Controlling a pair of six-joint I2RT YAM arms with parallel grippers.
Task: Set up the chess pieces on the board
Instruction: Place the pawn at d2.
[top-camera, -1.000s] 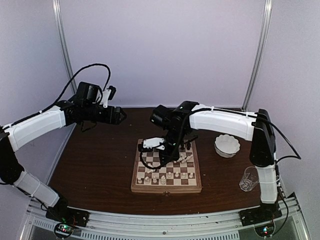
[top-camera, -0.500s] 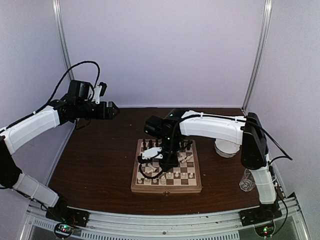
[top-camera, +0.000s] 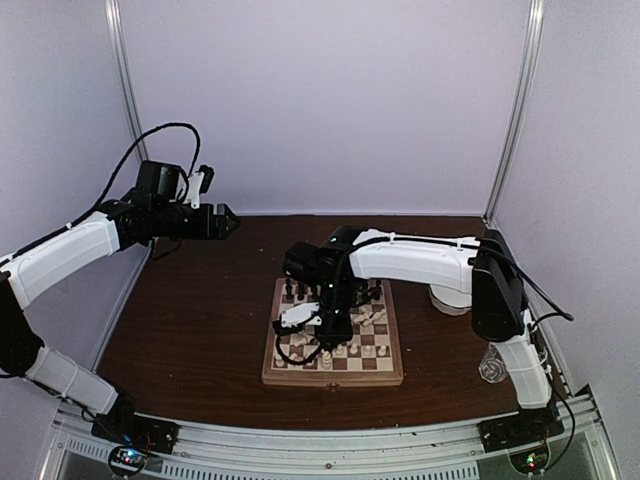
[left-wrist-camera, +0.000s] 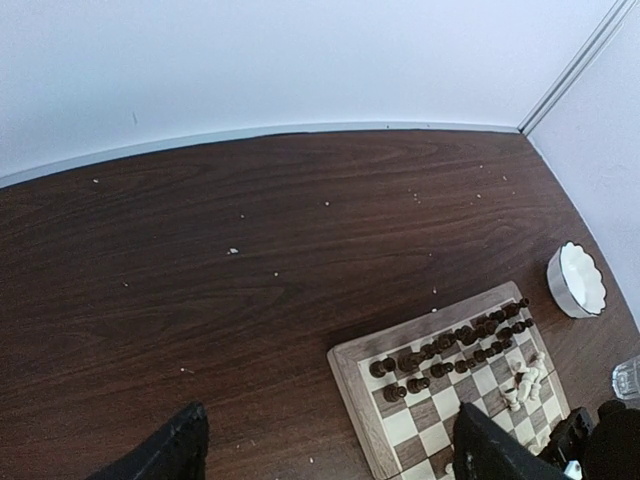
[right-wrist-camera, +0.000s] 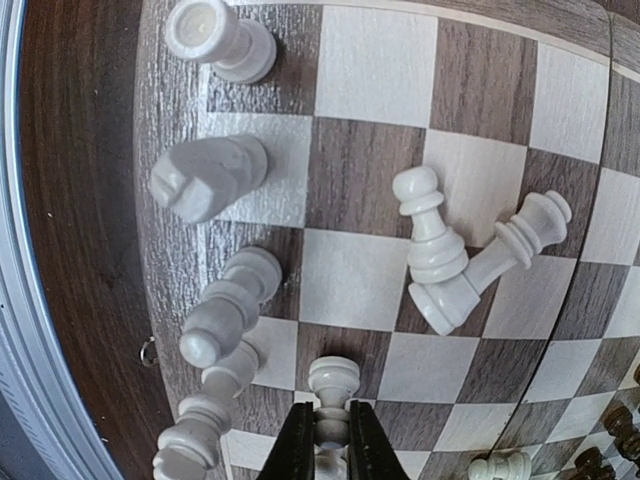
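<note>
My right gripper (right-wrist-camera: 333, 425) is shut on a cream-white chess piece (right-wrist-camera: 333, 385), low over a dark square of the board (right-wrist-camera: 375, 165) near its white end. Several white pieces (right-wrist-camera: 205, 178) stand along the edge row. Two more (right-wrist-camera: 438, 240) lean against each other mid-board. From above, the right gripper (top-camera: 318, 325) sits over the left half of the board (top-camera: 333, 375). Dark pieces (left-wrist-camera: 440, 355) line the far rows. My left gripper (top-camera: 222, 220) hangs open and empty, high above the table's back left, and its fingers (left-wrist-camera: 170, 450) frame the board's corner (left-wrist-camera: 350, 375).
A white scalloped bowl (left-wrist-camera: 577, 280) sits right of the board, and the right arm partly hides the bowl (top-camera: 450, 298) from above. A clear glass (top-camera: 493, 365) stands at the front right. Enclosure walls and metal posts (top-camera: 515, 110) close in the table.
The right arm has lowered over the board with its piece. The left arm rose and drew back to the left, then held still.
</note>
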